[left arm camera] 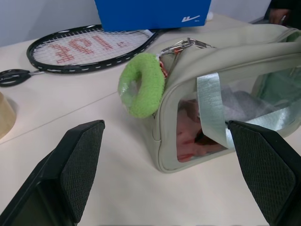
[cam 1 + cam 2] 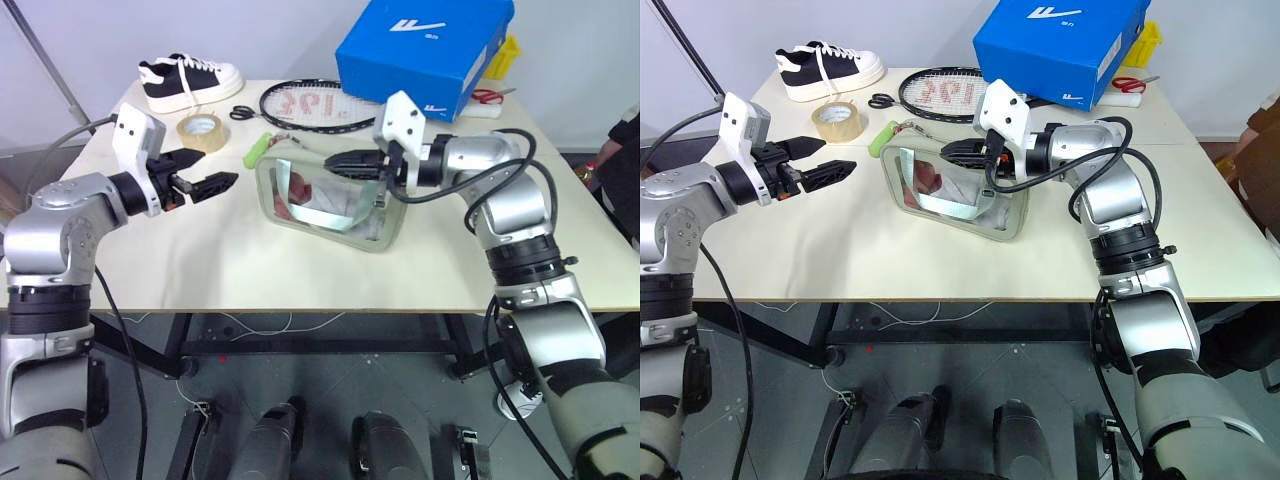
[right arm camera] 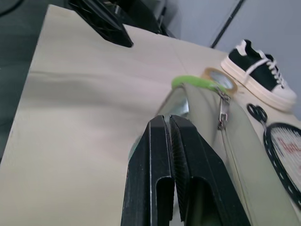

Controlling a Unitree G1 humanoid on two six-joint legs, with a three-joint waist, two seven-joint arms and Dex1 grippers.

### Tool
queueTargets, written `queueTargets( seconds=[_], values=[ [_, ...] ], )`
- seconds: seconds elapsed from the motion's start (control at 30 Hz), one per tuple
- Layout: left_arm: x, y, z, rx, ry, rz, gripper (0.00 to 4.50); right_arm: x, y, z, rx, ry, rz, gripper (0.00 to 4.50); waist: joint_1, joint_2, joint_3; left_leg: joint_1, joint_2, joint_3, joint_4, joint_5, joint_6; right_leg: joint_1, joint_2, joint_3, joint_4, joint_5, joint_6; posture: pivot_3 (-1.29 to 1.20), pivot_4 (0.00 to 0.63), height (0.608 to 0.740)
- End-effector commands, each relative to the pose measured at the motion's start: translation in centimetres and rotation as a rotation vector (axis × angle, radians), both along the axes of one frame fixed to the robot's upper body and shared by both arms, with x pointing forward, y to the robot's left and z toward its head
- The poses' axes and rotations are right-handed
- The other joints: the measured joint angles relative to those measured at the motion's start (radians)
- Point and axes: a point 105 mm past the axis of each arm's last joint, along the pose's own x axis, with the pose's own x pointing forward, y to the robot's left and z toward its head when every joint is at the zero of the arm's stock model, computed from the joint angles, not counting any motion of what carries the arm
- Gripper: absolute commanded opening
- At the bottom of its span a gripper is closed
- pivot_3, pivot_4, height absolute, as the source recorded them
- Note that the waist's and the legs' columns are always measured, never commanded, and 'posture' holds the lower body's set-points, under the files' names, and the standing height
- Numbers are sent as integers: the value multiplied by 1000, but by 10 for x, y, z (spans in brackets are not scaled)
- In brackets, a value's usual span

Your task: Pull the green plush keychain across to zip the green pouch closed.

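- Pale sage-green boxy fabric pouch with clear window panel (image 2: 325, 200) lying near centre of cream table top (image 2: 200, 260), red and white contents visible through window.
- Small lime-green fuzzy ring-shaped keychain (image 1: 141, 84) hanging off zipper pull at pouch end nearest brown tape roll (image 2: 201, 132); resting against that end wall, clip on pull.
- Zipper not yet closed along top; pull across still to come, slider apparently at keychain end.
- Left gripper (image 2: 205, 185) spread wide, level, aimed at keychain end of pouch, holding nothing, a gap between it and pouch; probably posed to take the keychain.
- Right gripper (image 3: 167, 155) over pouch top, black fingers nearly pressed together, only a slit between, pinching pouch's top edge to hold it.
- Hard to tell: far pouch end cut off by right arm.
- Behind, well apart: blue shoebox (image 2: 425, 45), black racket (image 2: 310, 105), black-and-white sneaker (image 2: 190, 80), black scissors (image 2: 243, 113).
- Person's sleeve at right edge, cut off.
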Motion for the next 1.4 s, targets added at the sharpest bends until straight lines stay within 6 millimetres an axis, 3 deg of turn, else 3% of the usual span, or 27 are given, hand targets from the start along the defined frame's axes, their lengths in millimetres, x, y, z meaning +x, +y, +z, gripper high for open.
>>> queueTargets(
  seconds=[0.03, 0.17, 0.5, 0.6, 0.77, 1.13, 1.4],
  values=[
    [-2, -3, 13, 10, -56, -13, 4500, -4, 4, 28, 38, -64, -8, 1531, 0, 0, 0, 0, 0, 0, 0, 0, 0, 0, 0, 0, 0, 0, 0, 0, 150, 740],
    [-2, -6, 11, 6, -53, -18, 4500, 1, 2, 18, -20, -48, -59, 3298, 0, 0, 0, 0, 0, 0, 0, 0, 0, 0, 0, 0, 0, 0, 0, 0, 150, 740],
    [-1, -10, 12, 6, -52, -29, 4500, 19, 6, -16, -136, -12, -139, 3298, -1, 0, 0, 0, 0, 0, 0, 0, 0, 0, 0, 0, 0, 0, 0, 0, 150, 740],
    [-2, -11, 12, 8, -52, -32, 4500, 21, 8, -16, -140, -28, -128, 2436, -1, 0, 0, 1, 0, 0, 0, 0, 0, 0, 0, 0, 0, 0, 0, 0, 150, 740],
    [-4, -8, 12, 11, -51, -23, 4500, 11, 13, -10, -112, -42, -54, 58, -4, 0, 0, 1, 0, 0, 0, 0, 1, 0, 1, 0, 0, 0, 0, 0, 150, 740],
    [-6, -6, 13, 12, -55, -17, 4500, -10, 15, -3, -109, -85, 97, 58, -3, 0, 0, 0, 0, 0, 0, 0, 1, 0, 2, 0, 0, 0, 0, 0, 150, 740],
    [-6, -9, 11, 15, -52, -25, 4500, -3, 15, -19, -161, -75, 28, 58, 1, 0, 0, 0, 0, 0, 0, 0, 0, 0, 2, 0, 0, 0, 0, 0, 150, 740]
  ],
)
